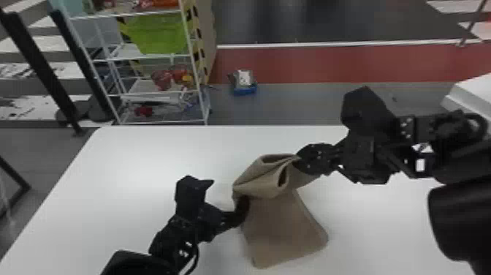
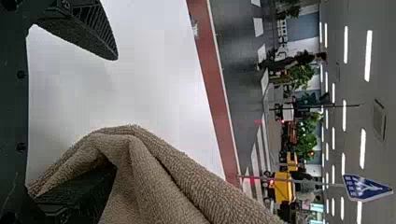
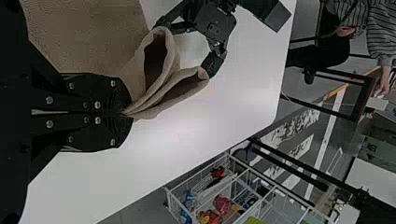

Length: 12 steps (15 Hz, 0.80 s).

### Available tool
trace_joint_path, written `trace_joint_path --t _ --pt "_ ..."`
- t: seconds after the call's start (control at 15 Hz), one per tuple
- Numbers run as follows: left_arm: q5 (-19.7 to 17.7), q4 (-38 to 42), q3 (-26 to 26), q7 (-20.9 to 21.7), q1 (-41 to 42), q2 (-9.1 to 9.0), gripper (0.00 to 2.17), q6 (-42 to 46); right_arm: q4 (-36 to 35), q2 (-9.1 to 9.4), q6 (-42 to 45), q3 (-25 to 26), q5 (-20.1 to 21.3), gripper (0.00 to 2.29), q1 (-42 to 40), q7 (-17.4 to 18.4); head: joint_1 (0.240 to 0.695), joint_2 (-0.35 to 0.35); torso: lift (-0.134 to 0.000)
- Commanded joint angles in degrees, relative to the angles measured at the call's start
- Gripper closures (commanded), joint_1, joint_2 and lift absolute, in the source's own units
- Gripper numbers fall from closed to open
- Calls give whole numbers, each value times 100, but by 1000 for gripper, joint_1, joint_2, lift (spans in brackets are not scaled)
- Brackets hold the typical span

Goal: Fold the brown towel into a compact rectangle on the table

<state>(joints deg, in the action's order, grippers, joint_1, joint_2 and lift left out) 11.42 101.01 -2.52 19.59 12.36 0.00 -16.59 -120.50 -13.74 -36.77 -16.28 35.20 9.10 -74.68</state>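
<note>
One brown towel (image 1: 283, 226) lay partly on one white desk (image 1: 146, 157), lower part flattish, upper part lifted, bunched into loops. One pair of left jaws (image 1: 242, 207) stood wide open, one side inside a fold; one pair of right jaws (image 1: 300, 161) was closed, pinching cloth.

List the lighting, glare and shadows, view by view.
Head view: a soft bright patch on the left part of the white table, faint shading beside the brown towel; left wrist view: strips of ceiling lights glowing, the white table evenly bright; right wrist view: mild glare mid-table, dark shade inside the brown towel's open folds.
</note>
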Motion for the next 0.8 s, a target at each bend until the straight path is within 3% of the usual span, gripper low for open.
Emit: trace_joint_path --t 0.0,0.33,0.73 --pt "1 -55 58 1 -14 -15 80 63 -114 -137 -10 55 -40 1413 -101 -3 695 98 -123" --pt "1 -152 111 1 -67 -15 80 115 -325 -322 -10 143 -119 1413 -418 -187 695 94 -123" --pt "-8 -126 111 27 -41 -15 80 133 -325 -357 60 64 92 1413 -594 -213 695 88 -123"
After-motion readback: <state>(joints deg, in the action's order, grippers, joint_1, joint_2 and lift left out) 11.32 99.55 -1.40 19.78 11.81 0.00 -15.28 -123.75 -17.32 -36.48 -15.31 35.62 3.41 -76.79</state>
